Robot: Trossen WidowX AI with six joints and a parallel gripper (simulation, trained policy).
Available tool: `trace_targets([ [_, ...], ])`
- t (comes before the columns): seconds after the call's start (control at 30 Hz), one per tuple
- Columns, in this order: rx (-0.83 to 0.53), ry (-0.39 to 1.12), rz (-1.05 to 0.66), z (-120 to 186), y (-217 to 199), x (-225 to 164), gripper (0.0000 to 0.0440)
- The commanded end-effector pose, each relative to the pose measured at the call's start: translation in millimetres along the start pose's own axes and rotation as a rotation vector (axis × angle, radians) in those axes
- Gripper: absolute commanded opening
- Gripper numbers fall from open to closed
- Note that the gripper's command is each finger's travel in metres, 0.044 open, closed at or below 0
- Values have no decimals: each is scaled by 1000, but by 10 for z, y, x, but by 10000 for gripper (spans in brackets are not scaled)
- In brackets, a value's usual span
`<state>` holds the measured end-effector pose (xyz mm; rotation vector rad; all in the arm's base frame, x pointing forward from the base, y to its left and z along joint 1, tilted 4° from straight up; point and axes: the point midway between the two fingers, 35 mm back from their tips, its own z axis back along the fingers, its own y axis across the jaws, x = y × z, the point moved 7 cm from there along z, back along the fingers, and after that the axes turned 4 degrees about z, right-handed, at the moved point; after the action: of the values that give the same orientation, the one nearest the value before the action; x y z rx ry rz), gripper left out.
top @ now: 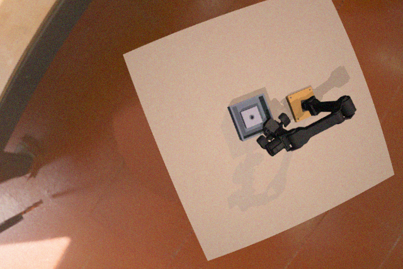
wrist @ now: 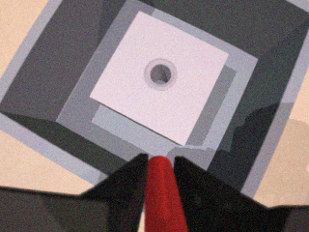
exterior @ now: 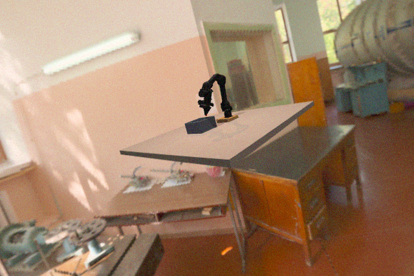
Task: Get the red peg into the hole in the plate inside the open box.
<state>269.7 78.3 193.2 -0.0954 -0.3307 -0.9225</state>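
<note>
The counter (top: 182,80) (exterior: 180,144) carries everything, its pale top broken by shadows. On it the black arm (top: 325,124) (exterior: 222,90) arches from a tan base (top: 296,109) (exterior: 233,117) and reaches toward the box (top: 235,126) (exterior: 200,126) (wrist: 29,48), which is dark-sided, open at the top and stands near that base. The hand (top: 271,126) (exterior: 206,112) (wrist: 160,163) hangs above the box's near edge, pointing down, its fingers almost together and clamped on the red peg. Inside the box, the white plate (top: 257,113) (wrist: 126,82) lies at the bottom, apart from the walls. The peg (wrist: 164,198) is up in the fingers, clear of the plate and off to one side of the round hole (top: 251,117) (wrist: 160,73) in its middle.
</note>
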Motion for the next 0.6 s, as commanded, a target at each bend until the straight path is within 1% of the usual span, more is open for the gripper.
trace_targets([
  [0.0,-12,-11,3,-110,16,142,0],
  [0.3,-17,12,47,-387,15,427,2],
  [0.57,-13,57,120,-620,-5,559,0],
])
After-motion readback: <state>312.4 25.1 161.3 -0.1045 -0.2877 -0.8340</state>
